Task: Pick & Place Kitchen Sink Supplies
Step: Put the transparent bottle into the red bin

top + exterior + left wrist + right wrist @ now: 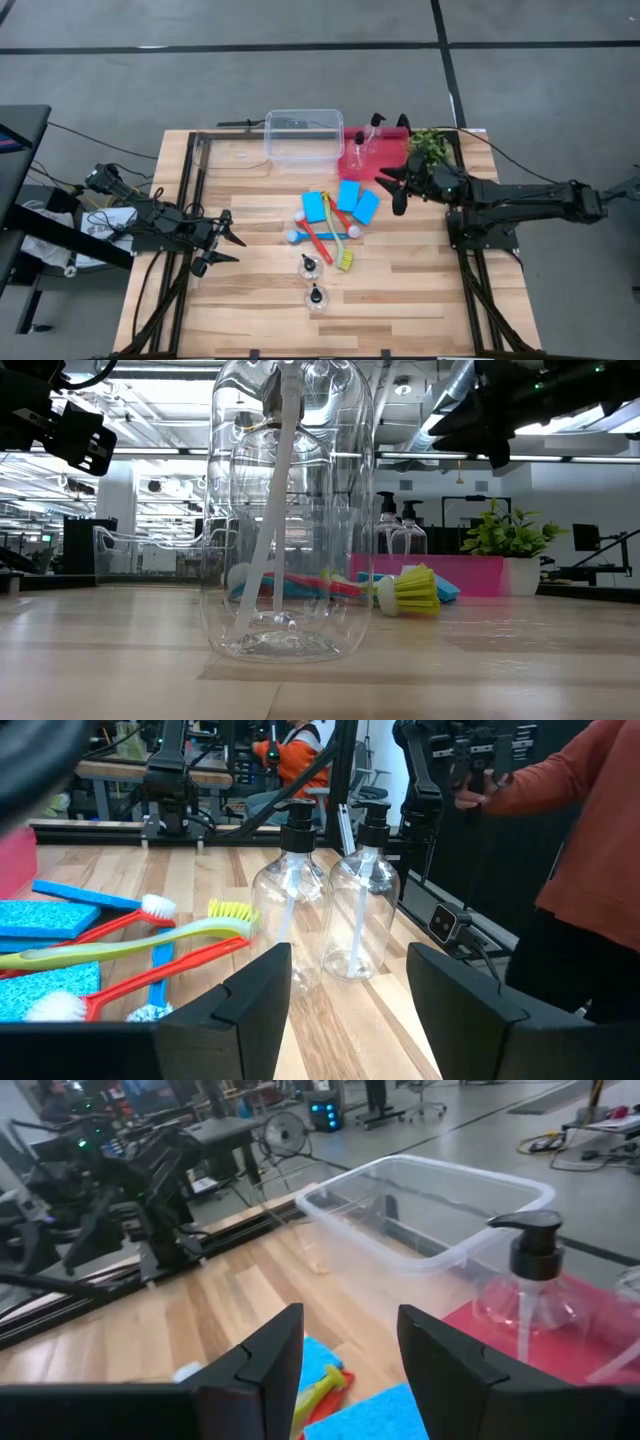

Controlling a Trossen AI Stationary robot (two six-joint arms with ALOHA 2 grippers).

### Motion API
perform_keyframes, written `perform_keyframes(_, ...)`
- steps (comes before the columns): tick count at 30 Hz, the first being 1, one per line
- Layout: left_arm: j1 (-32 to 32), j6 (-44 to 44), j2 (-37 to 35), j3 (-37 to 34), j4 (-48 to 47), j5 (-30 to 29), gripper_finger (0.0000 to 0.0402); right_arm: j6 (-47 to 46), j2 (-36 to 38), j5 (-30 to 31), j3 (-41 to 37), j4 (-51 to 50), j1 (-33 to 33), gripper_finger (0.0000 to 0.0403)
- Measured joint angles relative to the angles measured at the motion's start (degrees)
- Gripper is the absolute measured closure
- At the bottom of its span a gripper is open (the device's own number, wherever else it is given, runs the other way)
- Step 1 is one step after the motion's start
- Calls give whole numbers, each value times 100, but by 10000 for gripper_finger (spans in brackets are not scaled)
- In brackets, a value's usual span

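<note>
While three blue spongy slabs and thin brushes lie mid-table, I see two clear round bottles at six o'clock of them and two more in the red tray at one o'clock. My left gripper hangs at nine, jaws wide; my right gripper at three, parted, holding nothing.

A pale wooden table is set on a grey floor crossed by dark lines. Beyond it, an open hall is lit by ceiling strip lights, and exposed ducts are seen overhead.
</note>
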State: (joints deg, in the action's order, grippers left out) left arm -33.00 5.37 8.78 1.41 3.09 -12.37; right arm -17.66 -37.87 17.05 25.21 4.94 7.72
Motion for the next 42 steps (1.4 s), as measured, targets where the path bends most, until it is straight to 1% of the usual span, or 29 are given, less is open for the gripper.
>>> perform_keyframes(9, 1, 0, 2, 0, 0, -2, 199, 18, 3, -231, 0, -23, -355, 250)
perform_keyframes(13, 0, 0, 0, 0, 0, -2, 199, 125, 7, -473, 0, 20, -591, 249)
perform_keyframes(15, 0, 0, 2, 0, 0, 0, 199, 169, 7, -503, 0, 98, -752, 249)
perform_keyframes(19, 1, 0, 1, 0, 0, 1, 199, 169, 7, -512, 0, 116, -1218, 253)
perform_keyframes(27, 0, 0, 1, 0, 0, -1, 199, 171, 51, -522, 0, 83, -2538, 265)
perform_keyframes(32, 1, 0, 1, 0, 0, -2, 199, 308, 42, -522, -2, -65, -3232, 269)
perform_keyframes(37, -2, 0, 2, 0, 0, 0, 199, 326, 37, -517, -2, -171, -3629, 270)
perform_keyframes(42, 0, 0, 0, 0, 0, -2, 199, 1022, 37, -515, -2, -221, -3776, 269)
